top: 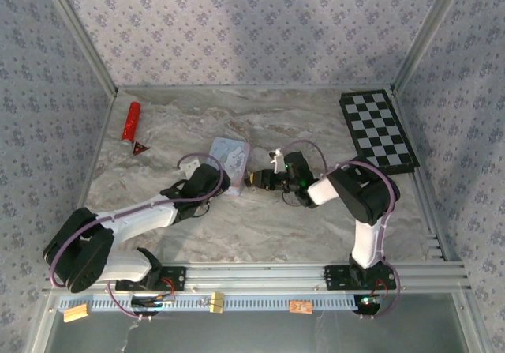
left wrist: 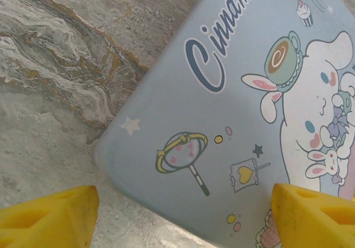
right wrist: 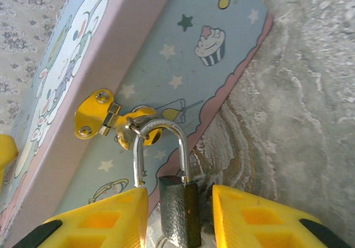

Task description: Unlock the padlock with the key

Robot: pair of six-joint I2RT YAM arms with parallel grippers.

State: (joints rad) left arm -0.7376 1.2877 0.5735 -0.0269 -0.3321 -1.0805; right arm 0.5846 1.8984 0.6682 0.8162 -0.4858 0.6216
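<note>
Right pincer (right wrist: 180, 197), bottom centre of the wrist frame: jaws part open, straddling the small dark-bodied metal padlock (right wrist: 178, 217) with a gap each side, gripping nothing. Its silvery shackle (right wrist: 161, 127) hangs through the gold hasp (right wrist: 97, 115) of the light-blue cartoon tin (right wrist: 183, 65). Likely rigid, smooth, light and free-swinging; pinch the body's flat sides.

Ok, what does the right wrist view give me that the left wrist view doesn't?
Right wrist adds the padlock, its shackle through the gold hasp on the side of the light-blue tin, dark body between the right gripper's fingers with a gap each side. Left wrist adds a clearer view of the lid's white cartoon character and the left gripper's fingers wide apart. Both share the tin and the marble table.
</note>
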